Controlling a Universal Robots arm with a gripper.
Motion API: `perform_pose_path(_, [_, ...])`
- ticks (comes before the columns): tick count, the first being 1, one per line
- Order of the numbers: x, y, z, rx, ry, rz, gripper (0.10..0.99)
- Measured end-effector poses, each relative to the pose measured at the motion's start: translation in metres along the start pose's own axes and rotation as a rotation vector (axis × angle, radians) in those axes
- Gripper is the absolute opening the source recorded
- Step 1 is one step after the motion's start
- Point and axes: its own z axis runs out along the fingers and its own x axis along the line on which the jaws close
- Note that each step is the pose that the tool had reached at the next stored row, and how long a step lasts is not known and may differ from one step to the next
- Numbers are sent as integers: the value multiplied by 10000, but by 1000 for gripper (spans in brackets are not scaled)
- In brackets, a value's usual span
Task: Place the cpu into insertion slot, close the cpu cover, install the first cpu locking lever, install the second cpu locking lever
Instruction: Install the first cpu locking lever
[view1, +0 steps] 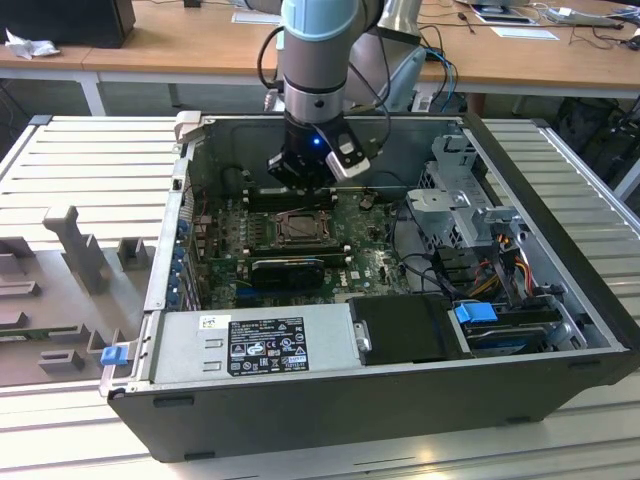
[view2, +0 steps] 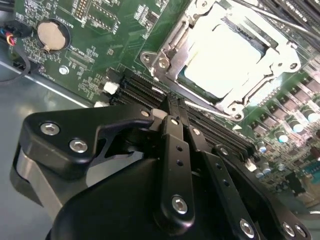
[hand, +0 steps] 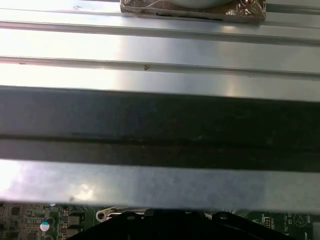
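My gripper (view1: 303, 183) hangs inside the open computer case, just behind the insertion slot (view1: 300, 228) on the green motherboard. In the second wrist view its two black fingers (view2: 172, 150) meet at the tips, so the gripper (view2: 179, 114) is shut with nothing visibly held. The tips sit at the near edge of the slot, over the black memory slots (view2: 142, 90). The cpu (view2: 225, 55) shows as a pale, glaring square lying in the slot. The silver cpu cover (view2: 175, 45) lies flat around it. A thin wire lever (view2: 205, 106) runs along the socket's near edge.
The case's power supply (view1: 250, 345) fills the front, a grey drive cage (view1: 465, 190) and cables stand on the exterior view's right. A coin battery (view2: 47, 35) sits on the board. A grey fixture (view1: 70, 250) lies outside the case. The case wall (hand: 160, 130) is close.
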Motion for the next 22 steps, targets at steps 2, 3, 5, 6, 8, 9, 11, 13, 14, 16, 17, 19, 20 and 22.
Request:
perform_pose_path(2, [-11, -2, 16, 0, 2, -17, 106])
perform_pose_path(3, [-12, -3, 23, -1, 2, -21, 106])
perform_pose_path(5, [-13, -4, 29, 1, 5, -30, 106])
perform_pose_path(6, [-15, -5, 31, 1, 6, -32, 106])
perform_pose_path(8, [-23, -7, 54, 5, 5, -30, 106])
perform_pose_path(9, [-24, -8, 61, 13, 6, -31, 106])
perform_pose_path(11, [-27, -10, 70, 63, 10, -35, 106])
perform_pose_path(13, [-26, -10, 73, 134, 11, -35, 106])
perform_pose_path(14, [-26, -10, 75, 188, 13, -36, 106])
perform_pose_path(16, [-27, -11, 81, 259, 17, -39, 106])
perform_pose_path(17, [-27, -12, 85, 274, 19, -40, 106])
perform_pose_path(19, [-27, -13, 101, 279, 19, -39, 106])
perform_pose_path(20, [-27, -14, 108, 282, 18, -37, 106])
perform_pose_path(22, [-30, -16, 109, 262, 22, -40, 106])
